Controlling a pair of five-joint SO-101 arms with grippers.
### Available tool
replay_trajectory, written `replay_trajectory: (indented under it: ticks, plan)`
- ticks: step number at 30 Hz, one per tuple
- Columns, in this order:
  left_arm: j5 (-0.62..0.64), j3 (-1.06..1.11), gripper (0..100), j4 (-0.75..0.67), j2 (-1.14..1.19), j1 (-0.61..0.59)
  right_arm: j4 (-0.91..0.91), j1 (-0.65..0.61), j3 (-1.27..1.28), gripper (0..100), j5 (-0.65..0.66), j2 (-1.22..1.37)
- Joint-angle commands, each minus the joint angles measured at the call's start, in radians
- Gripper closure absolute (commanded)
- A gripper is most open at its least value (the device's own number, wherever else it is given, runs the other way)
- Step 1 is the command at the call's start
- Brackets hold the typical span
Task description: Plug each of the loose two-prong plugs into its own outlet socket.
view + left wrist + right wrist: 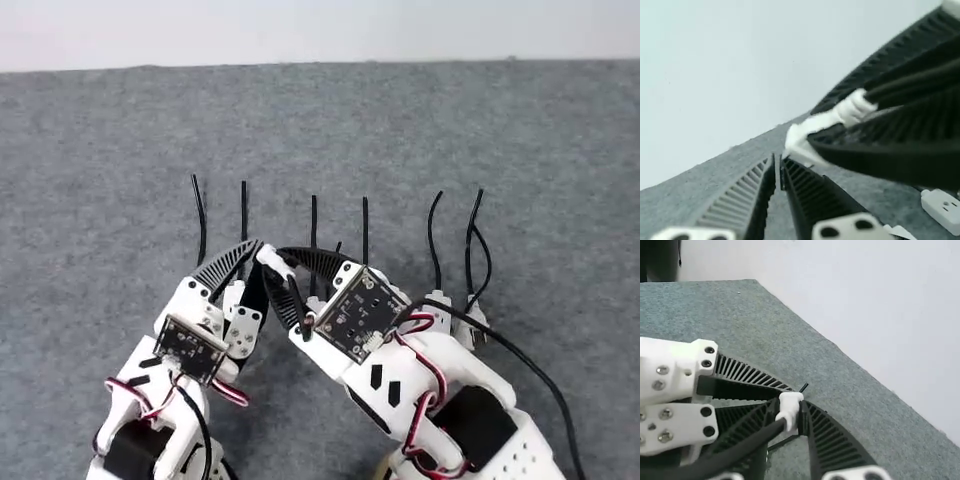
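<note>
The right claw (790, 412) is clamped on 1 white plug (788, 401) at its tips. The left claw (778, 167) sits just beside it, tips closed together on nothing. Outlet sockets lie on the grey surface (120, 150) near both claws.

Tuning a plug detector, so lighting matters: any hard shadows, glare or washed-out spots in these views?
High view: soft, even light on the grey mat, no hard shadows or glare. Left wrist view: bright, flat wall; the white plug looks pale against the dark fingers. Right wrist view: the white plug stands out between the right end effector's dark fingers, no glare.
</note>
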Motion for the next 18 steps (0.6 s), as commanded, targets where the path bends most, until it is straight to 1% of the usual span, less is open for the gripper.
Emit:
replay_trajectory:
  ticks: [1,18]
  plan:
    - [-0.005,-0.064,99,-0.003,-0.015,-0.005,0.007,-0.004,-0.015,99.0,0.012,-0.005]
    - [-0.006,-0.076,99,0.009,-0.015,-0.006,0.001,-0.004,0.006,99.0,0.014,-0.005]
